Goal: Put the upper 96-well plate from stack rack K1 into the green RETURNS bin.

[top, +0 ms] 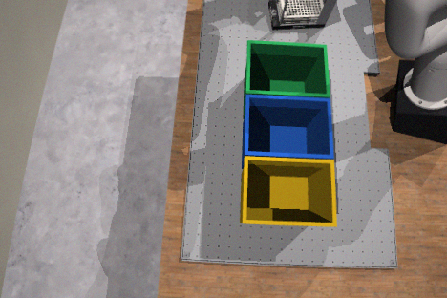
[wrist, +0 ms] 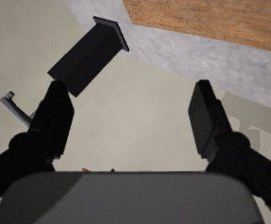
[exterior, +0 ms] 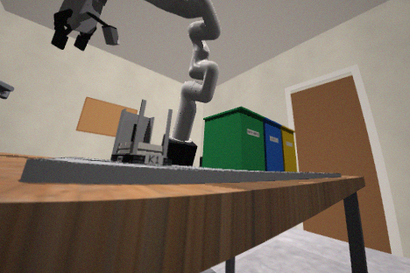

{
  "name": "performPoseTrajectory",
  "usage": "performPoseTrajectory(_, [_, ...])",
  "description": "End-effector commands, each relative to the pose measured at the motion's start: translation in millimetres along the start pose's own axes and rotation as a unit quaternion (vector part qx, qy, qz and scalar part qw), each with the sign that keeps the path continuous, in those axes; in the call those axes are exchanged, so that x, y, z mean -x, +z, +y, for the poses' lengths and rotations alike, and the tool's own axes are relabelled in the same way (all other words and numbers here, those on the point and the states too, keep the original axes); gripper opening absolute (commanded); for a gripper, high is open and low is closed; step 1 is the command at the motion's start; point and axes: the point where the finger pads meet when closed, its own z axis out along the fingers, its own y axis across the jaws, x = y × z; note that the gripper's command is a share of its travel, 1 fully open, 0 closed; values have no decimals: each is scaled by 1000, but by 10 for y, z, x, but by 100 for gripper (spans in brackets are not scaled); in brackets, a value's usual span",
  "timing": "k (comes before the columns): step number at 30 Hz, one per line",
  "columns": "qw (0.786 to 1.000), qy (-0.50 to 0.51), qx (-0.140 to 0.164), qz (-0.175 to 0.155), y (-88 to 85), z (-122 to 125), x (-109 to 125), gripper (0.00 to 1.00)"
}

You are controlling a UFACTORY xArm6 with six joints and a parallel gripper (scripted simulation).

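The stack rack K1 (top: pixel 302 6) stands at the far end of the grey mat, with the upper 96-well plate (top: pixel 302 6) lying white and gridded on top; the lower plate is mostly hidden under it. The rack also shows in the exterior view (exterior: pixel 141 142). The green bin (top: pixel 287 68) stands just in front of the rack and shows in the exterior view (exterior: pixel 234 139) with a sign on its wall. My gripper (exterior: pixel 70 39) is open and empty, high in the air, above and beyond the rack. In the wrist view the open fingers frame only wall and floor.
A blue bin (top: pixel 287 126) and a yellow bin (top: pixel 288 191) stand in a row in front of the green one, all upright and touching. The arm's base (top: pixel 420 105) stands at the right of the mat. A dark camera body (wrist: pixel 88 55) hangs in the wrist view.
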Motion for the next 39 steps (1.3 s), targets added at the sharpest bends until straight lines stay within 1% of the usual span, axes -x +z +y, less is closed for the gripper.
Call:
performPoseTrajectory(1, [998,46,32,17,-71,25,-189,100])
performPoseTrajectory(2, [997,58,39,23,-85,33,-237,100])
performPoseTrajectory(4, [997,58,40,23,-108,46,-320,100])
performPoseTrajectory(6, [997,58,40,23,-108,46,-319,100])
performPoseTrajectory(7, [996,71,47,29,-121,53,-367,100])
performPoseTrajectory(9, [996,71,47,29,-121,53,-367,100])
performPoseTrajectory(12, [990,109,70,49,-160,72,-511,100])
performPoseTrajectory(14, [990,109,70,50,-182,83,-593,100])
performPoseTrajectory(16, [990,109,70,50,-182,83,-592,100])
performPoseTrajectory(20, [979,160,97,79,-233,107,-785,100])
performPoseTrajectory(22, [979,160,97,79,-253,117,-862,100])
performPoseTrajectory(26, [979,160,97,79,-253,117,-861,100])
performPoseTrajectory(30, [964,211,122,111,-302,138,-1055,100])
performPoseTrajectory(32, [964,211,122,111,-320,146,-1127,100])
performPoseTrajectory(34, [964,211,122,111,-320,146,-1126,100])
performPoseTrajectory(38, [944,261,142,144,-366,164,-1320,100])
performPoseTrajectory(39, [944,261,142,144,-378,169,-1369,100])
